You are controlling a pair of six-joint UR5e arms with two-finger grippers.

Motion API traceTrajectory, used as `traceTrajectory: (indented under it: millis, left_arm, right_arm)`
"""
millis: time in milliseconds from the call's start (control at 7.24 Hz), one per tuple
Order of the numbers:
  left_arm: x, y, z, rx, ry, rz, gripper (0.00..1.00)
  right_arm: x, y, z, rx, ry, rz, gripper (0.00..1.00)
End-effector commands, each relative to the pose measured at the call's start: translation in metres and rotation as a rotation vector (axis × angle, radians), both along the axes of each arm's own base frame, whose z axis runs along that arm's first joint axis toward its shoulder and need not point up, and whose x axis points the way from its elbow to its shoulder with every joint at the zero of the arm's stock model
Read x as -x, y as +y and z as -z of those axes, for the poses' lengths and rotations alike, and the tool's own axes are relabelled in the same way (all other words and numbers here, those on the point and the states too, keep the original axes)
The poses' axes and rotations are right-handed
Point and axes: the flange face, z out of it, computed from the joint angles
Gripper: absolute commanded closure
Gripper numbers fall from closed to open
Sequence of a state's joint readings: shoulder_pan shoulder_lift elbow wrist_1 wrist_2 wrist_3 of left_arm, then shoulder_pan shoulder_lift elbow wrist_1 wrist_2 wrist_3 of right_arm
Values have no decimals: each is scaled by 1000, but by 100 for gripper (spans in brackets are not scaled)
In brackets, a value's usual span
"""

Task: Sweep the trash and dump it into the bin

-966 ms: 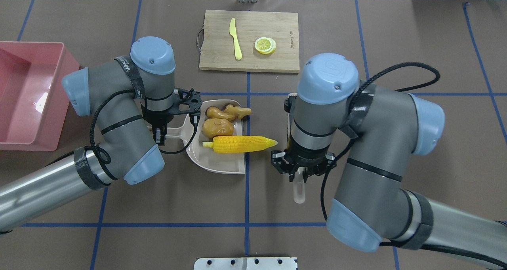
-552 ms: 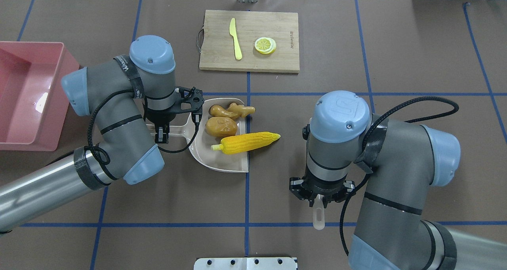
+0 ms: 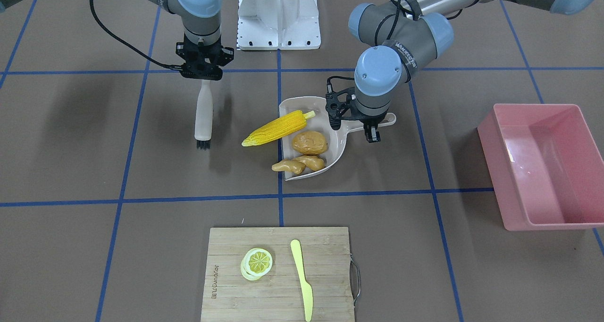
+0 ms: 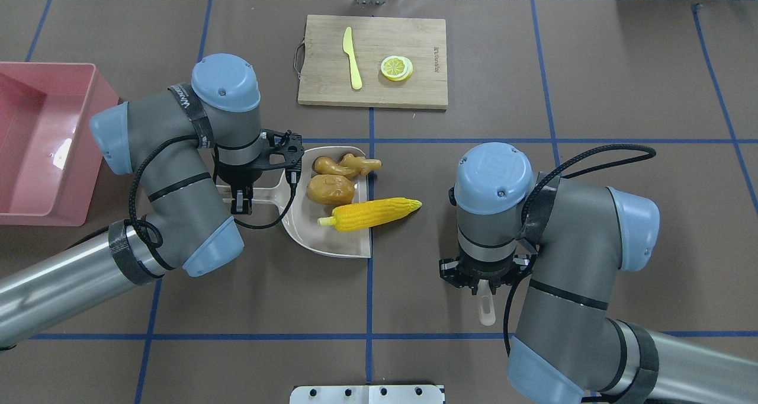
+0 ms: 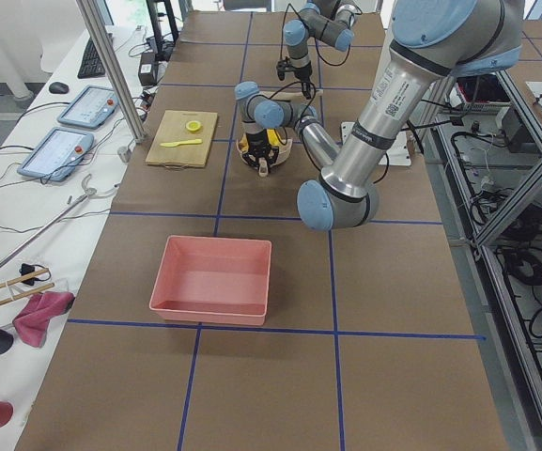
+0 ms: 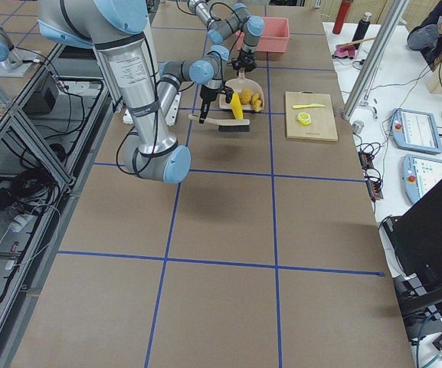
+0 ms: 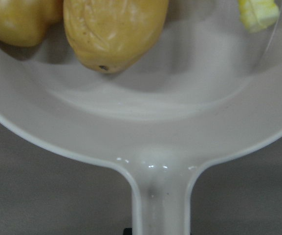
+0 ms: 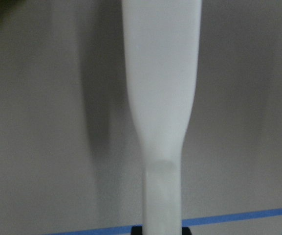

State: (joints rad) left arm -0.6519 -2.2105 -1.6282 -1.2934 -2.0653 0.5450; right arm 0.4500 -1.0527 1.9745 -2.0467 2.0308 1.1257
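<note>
Trainee: Claws first, what has each got?
Operator: The left gripper [image 3: 373, 127] is clamped on the handle of the beige-grey plastic dustpan [image 4: 331, 247]. The right gripper [image 3: 203, 75] grasps the white-handled, black-bristled brush [image 3: 204, 116], well apart from the pan.
Trainee: And the trash?
Operator: All 3 lie in the pan: brown oval toy potato [image 4: 329, 189], knobbly tan toy ginger root [image 4: 346, 166], yellow toy corn cob [image 4: 370, 213]. The large pink plastic tub [image 4: 35, 149] sits well apart, on the left arm's side.
Trainee: Risk?
Operator: About half the corn overhangs the open lip, and the ginger pokes past it. A forward tilt while lifting would likely roll them off.
Trainee: Any writing?
Operator: The bamboo cutting board [image 3: 330, 265] bears a mark, seemingly "Joyoung". The arm strap's lettering is too small to read.
</note>
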Motion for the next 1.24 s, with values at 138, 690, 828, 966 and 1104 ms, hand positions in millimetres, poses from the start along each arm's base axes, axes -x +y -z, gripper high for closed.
traceTrajectory:
  millis: [138, 690, 828, 966, 1104]
  left_arm:
    - [-1, 1, -5, 2, -9, -6, 100]
    - [-1, 0, -7, 6, -13, -4, 100]
    - [-1, 0, -7, 6, -13, -4, 100]
    - [-1, 0, -7, 5, -12, -4, 100]
    - [-1, 0, -7, 5, -12, -4, 100]
  right_arm:
    - [28, -31, -21, -48, -58, 12, 100]
    - [83, -28, 23, 26, -81, 24, 100]
    - [92, -17, 23, 45, -80, 39, 100]
    - [97, -6, 28, 77, -89, 52, 100]
    - [101, -2, 42, 100, -100, 43, 100]
